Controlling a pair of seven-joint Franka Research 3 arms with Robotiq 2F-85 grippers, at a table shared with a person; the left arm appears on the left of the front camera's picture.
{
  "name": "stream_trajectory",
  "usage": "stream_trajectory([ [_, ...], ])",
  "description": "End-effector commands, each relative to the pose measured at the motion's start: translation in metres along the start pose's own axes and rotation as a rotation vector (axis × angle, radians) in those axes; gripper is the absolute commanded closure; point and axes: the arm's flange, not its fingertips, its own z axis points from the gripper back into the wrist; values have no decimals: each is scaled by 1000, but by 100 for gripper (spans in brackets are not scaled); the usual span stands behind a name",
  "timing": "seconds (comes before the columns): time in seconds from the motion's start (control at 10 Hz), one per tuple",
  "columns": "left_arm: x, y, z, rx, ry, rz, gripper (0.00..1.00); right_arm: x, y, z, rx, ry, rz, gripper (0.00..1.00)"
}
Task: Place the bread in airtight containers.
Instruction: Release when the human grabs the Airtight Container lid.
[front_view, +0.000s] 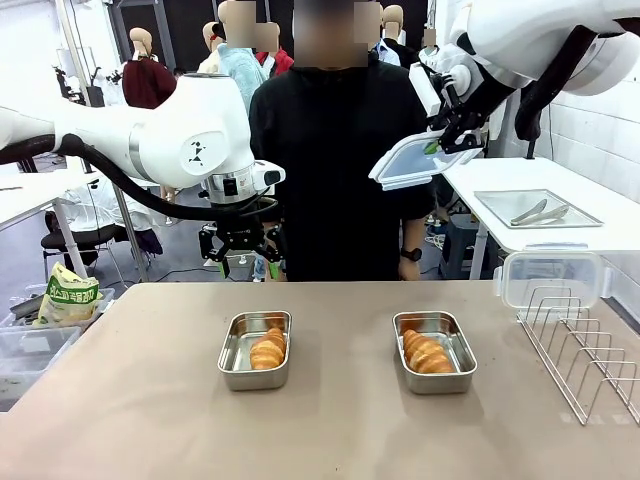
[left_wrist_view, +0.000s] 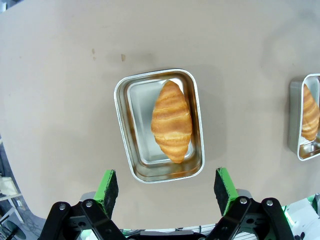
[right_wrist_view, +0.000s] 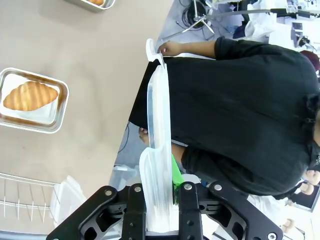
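Note:
Two croissants lie in two steel pans on the table. The left pan holds one croissant, and the right pan holds the other croissant. My left gripper hangs open above and behind the left pan. In the left wrist view its green fingers straddle the near end of that pan and its croissant. My right gripper is raised high at the right, shut on a clear-white lid. The lid appears edge-on in the right gripper.
A person in a black shirt stands at the table's far edge. A wire rack at the right carries a second clear lid. A flat tray with tongs sits on a side table. A bag lies at the left.

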Motion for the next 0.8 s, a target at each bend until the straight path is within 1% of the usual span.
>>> stream_trajectory([
  [0.0, 0, 0, 1, -1, -5, -1, 0, -1, 1, -2, 11, 17, -4, 100],
  [0.7, 0, 0, 1, -1, -5, -1, 0, -1, 1, -2, 11, 17, -4, 100],
])
